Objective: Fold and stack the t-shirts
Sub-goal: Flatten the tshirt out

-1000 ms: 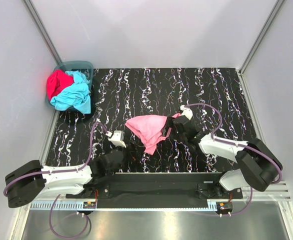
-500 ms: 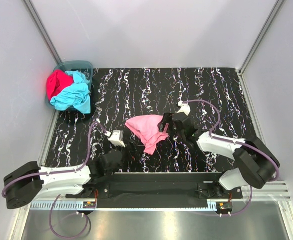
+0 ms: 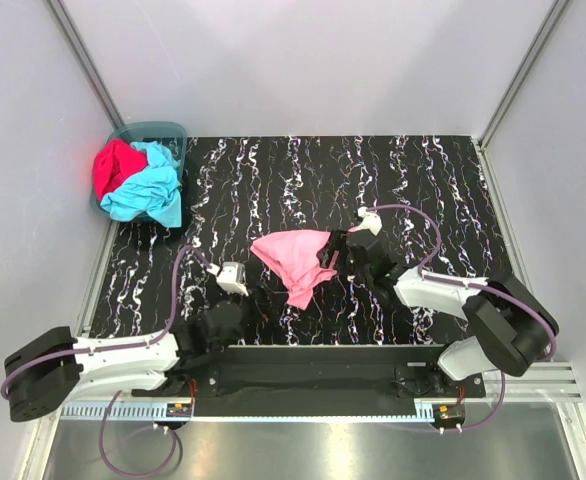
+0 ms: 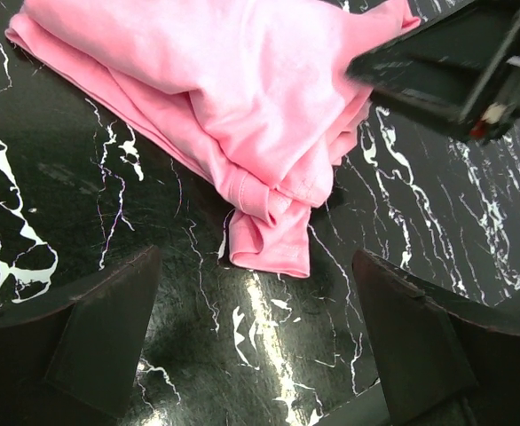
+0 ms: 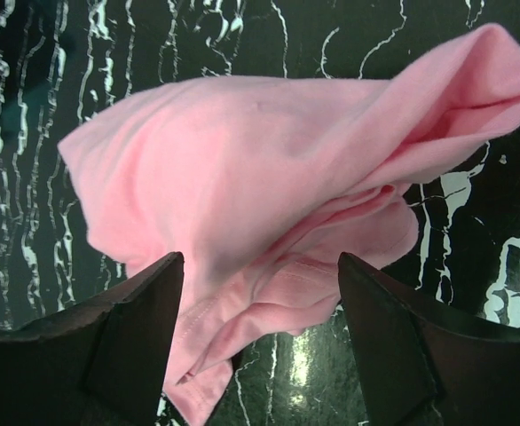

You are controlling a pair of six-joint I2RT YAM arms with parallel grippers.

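Black marbled worktop (image 3: pixel 423 180), pale walls. Nearest, my left fingers (image 4: pixel 100 337) hang apart and empty, just short of the pink t-shirt (image 4: pixel 242 89) hem, probably to pin it. My right fingers (image 5: pixel 127 328) are apart, straddling the bunched mid-worktop cloth, nothing clamped. Far-left corner: turquoise t-shirt (image 3: pixel 151 192) and red t-shirt (image 3: pixel 113 165) wait in the basket (image 3: pixel 145 129).

Basket (image 3: pixel 158 128): teal plastic, translucent rim, upper left of frame, tucked in far left corner of surface, close to left wall.

Surface (image 3: pixel 273 180): black, white marble-like veins running mostly top to bottom, glossy; light glare shows in left wrist view (image 4: pixel 269 328); same veining at top of right wrist view (image 5: pixel 198 35).

Walls (image 3: pixel 303 60): plain pale grey panels on three sides.

Posts: slanted metal strips at both far corners, left (image 3: pixel 83 60), right (image 3: pixel 518 70).

Steel sheet (image 3: pixel 303 450): brushed, along bottom edge of frame.
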